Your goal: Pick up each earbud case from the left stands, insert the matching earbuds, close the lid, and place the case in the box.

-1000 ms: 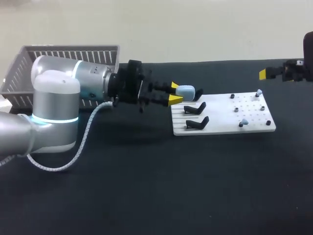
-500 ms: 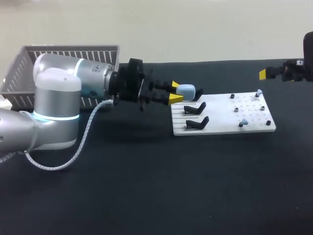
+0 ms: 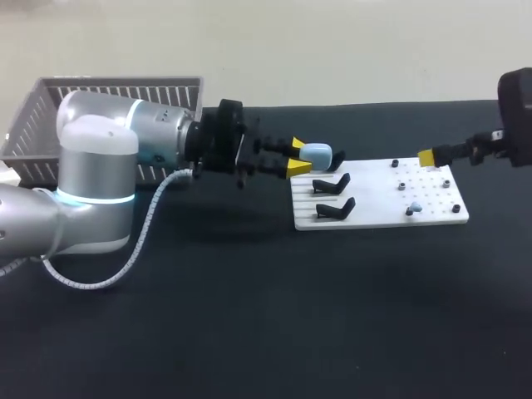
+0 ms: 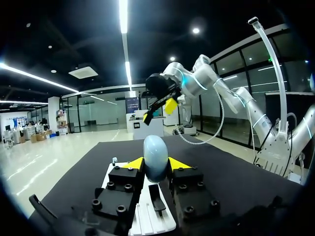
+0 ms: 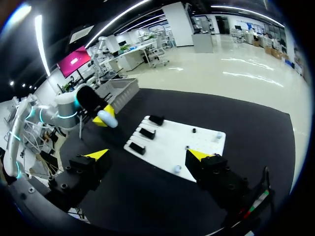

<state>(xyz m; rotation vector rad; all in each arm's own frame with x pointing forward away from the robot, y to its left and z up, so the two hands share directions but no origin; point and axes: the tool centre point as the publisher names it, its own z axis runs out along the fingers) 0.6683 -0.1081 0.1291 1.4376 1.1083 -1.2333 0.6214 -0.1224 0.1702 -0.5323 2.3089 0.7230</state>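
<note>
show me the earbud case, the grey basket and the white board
earbud case (image 3: 317, 154), head view, its rounded light-blue side
grey basket (image 3: 125, 90), head view, its slatted far wall
white board (image 3: 374, 204), head view, bare middle
</note>
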